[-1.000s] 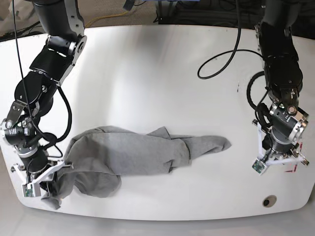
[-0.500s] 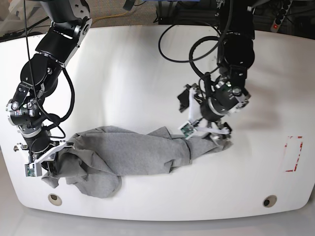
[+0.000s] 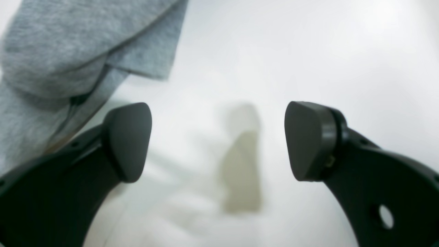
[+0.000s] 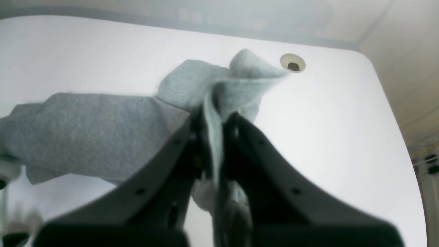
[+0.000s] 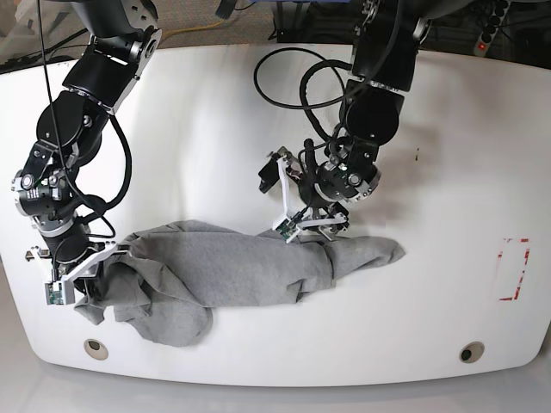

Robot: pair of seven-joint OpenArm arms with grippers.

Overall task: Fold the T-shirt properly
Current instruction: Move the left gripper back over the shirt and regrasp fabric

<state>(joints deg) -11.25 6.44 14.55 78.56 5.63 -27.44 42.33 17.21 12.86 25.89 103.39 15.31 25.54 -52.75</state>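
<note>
The grey T-shirt [image 5: 232,271] lies crumpled in a long heap across the near half of the white table [image 5: 215,129]. At its left end my right gripper [image 5: 89,286] is shut on a bunched fold, and in the right wrist view that fold of the T-shirt [image 4: 240,73] sticks up between the closed fingers of the right gripper [image 4: 213,137]. My left gripper [image 5: 312,231] hovers at the shirt's far edge near its middle. In the left wrist view the left gripper [image 3: 216,140] is open over bare table, and the T-shirt [image 3: 68,51] lies beside its left finger [image 3: 128,140].
Two round holes [image 5: 96,348] [image 5: 471,352] sit near the table's front edge. A red dashed rectangle [image 5: 512,269] is marked at the right. Black cables [image 5: 297,82] loop over the table behind the left arm.
The left arm has swung in from the table's right side, past the shirt's right end, to its far middle edge, and its gripper has opened. The right gripper has drawn the shirt's left end slightly back.
</note>
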